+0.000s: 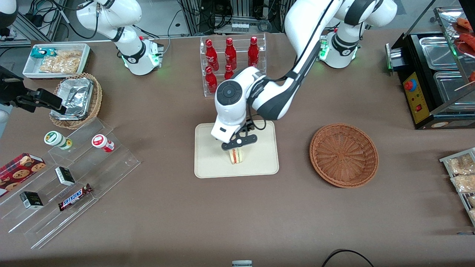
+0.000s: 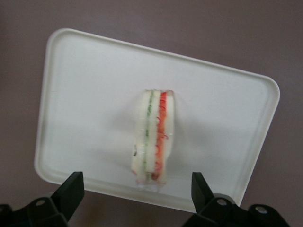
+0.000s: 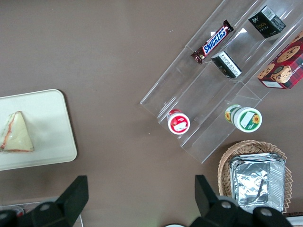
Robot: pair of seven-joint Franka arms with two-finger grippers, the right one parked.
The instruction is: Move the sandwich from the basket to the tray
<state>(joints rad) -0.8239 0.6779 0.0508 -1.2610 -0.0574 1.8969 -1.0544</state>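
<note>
While the end effector (image 2: 137,191) hovers spread, the sandwich (image 2: 152,137) stands edge-up on the tray (image 2: 85,85).

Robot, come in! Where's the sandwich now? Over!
End effector open, above the tray. Sandwich lies on tray, released. Basket empty. Nothing in the way.

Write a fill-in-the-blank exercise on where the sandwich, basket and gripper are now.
1. The sandwich rests on the ____.
2. The basket holds ____.
3. The gripper is directly above the sandwich, its fingers ____.
4. The tray lies nearer the front camera than the red ____.

Missing words: tray; nothing; open; bottles
</note>
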